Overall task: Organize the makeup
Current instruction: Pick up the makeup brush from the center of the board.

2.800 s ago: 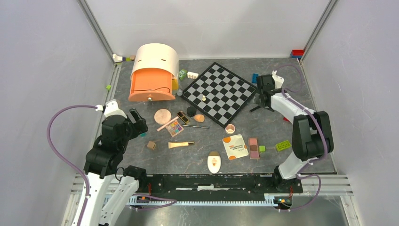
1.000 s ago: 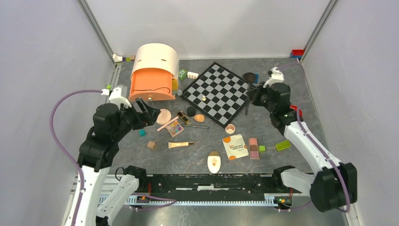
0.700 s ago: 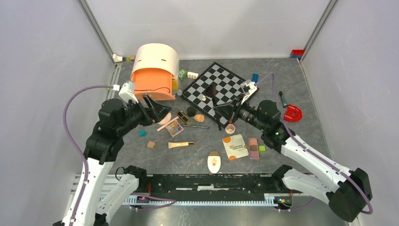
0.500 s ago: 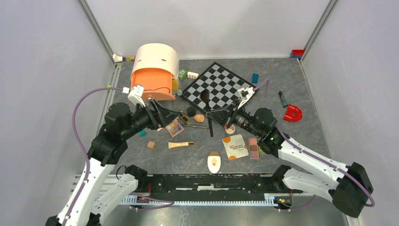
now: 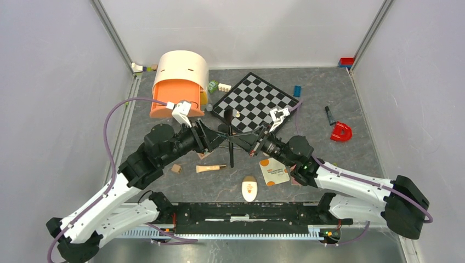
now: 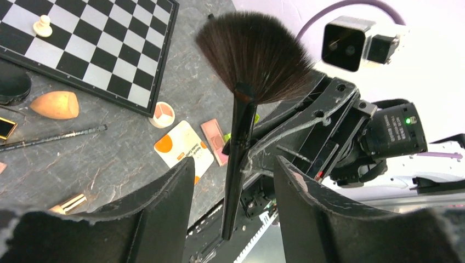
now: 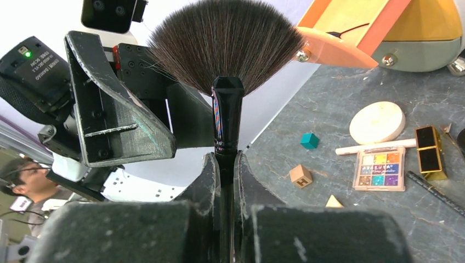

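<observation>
Clamping fan brush (image 7: 227,104) by handle in right jaws, up off desk (image 5: 362,104), bristles pointing toward chessboard (image 5: 257,101). Holding left jaws wide open either side of same handle, gaps both sides. Crowding underneath: eyeshadow palette (image 7: 379,169), round compact (image 7: 377,122), sachet (image 6: 176,150), pencil (image 6: 55,137). Reading "H" on wooden cube (image 7: 300,176); not making out palette lettering. Seeing orange drawer box (image 5: 175,101) pulled open, contents hidden.

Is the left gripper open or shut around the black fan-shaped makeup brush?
Open: the left gripper has fingers apart, the black fan-shaped makeup brush between them untouched.
</observation>
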